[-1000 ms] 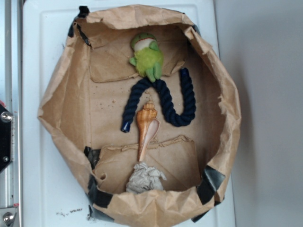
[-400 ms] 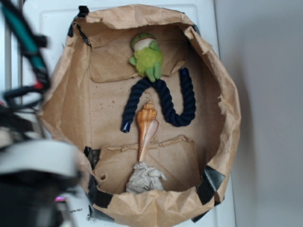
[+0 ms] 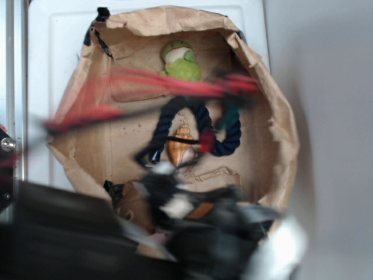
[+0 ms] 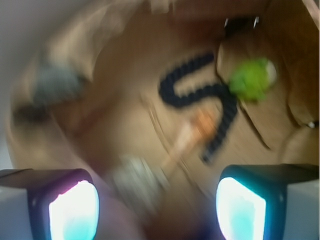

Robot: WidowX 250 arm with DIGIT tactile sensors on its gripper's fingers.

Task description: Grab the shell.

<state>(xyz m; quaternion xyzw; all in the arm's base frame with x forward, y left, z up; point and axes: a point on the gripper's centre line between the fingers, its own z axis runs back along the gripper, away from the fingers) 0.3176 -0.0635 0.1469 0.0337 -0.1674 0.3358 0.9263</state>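
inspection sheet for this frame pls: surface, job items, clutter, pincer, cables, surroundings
Surface: brown paper-lined bin on a white board.
Job's things: shell, orange-tan, partly hidden by the blurred arm; ungrasped.
Clutter: green plush toy; dark blue rope; paper wad, blurred.
Grippers: pincer fingers apart, above the bin, holding nothing.
Cables: red cables streaked across the bin.
Surroundings: metal rail at left; grey wall at right.

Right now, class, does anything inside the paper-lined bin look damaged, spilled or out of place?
Nothing is spilled. The brown paper lining is crumpled and patched with black tape. The shell, dark rope and green toy lie loose inside. Motion blur from the arm hides the lower bin.
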